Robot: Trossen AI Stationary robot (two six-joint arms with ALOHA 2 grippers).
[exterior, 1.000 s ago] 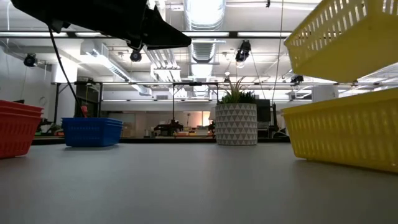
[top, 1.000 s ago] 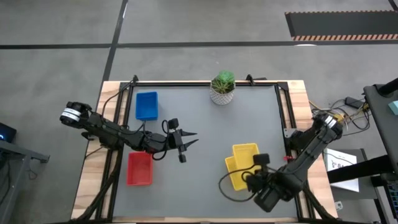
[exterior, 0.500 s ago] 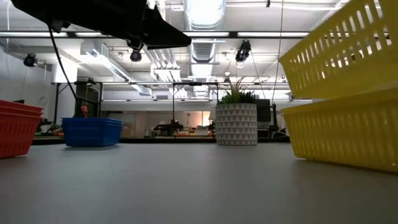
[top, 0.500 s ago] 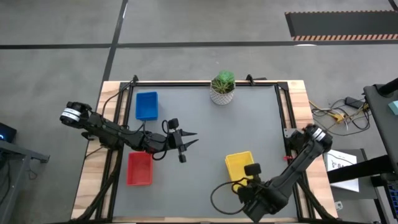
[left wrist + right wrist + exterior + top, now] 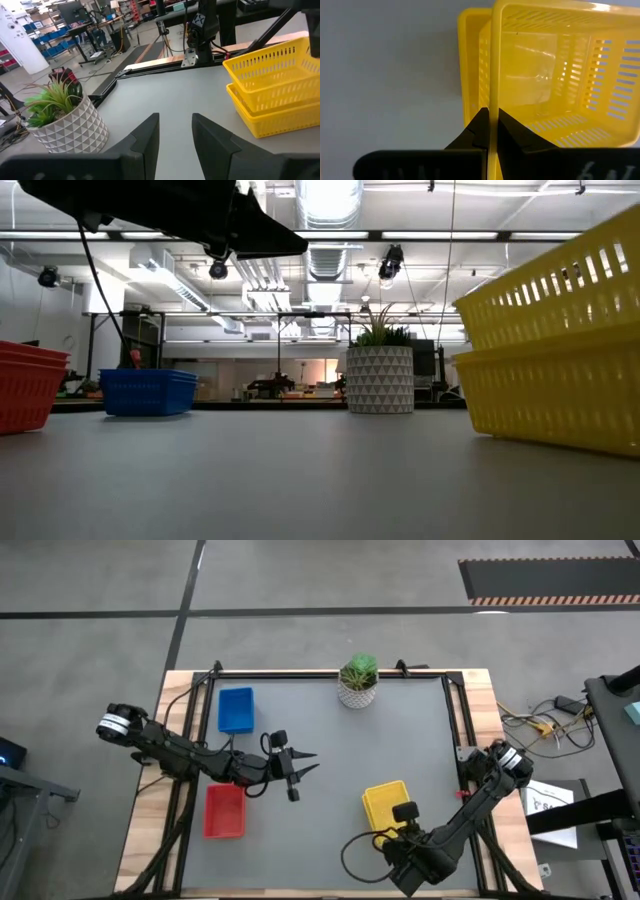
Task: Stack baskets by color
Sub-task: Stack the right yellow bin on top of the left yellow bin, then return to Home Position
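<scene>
Two yellow baskets are at the table's near right. The upper yellow basket (image 5: 560,285) is tilted and sits partly inside the lower yellow basket (image 5: 545,395), which rests on the table; the high view shows them as one yellow block (image 5: 383,800). My right gripper (image 5: 490,114) is shut on the upper one. My left gripper (image 5: 308,762) hangs open above the table's middle, level, pointing toward the right side, with nothing between its fingers (image 5: 150,137). My right gripper pinches the rim of one side wall (image 5: 491,95) of the upper yellow basket, one finger inside the basket and one outside. The fingers come from above, pointing steeply down. The basket is tilted, its lower part inside the other yellow basket (image 5: 468,75).
A blue basket (image 5: 236,709) stands at the far left and red baskets (image 5: 224,811) at the near left. A white pot with a green plant (image 5: 358,682) is at the far edge. The table's middle is bare grey surface.
My right gripper has gone down, still shut on the upper yellow basket. The basket, earlier lifted clear and offset, has sunk over the other yellow basket and now lies partly inside it, less tilted than before.
</scene>
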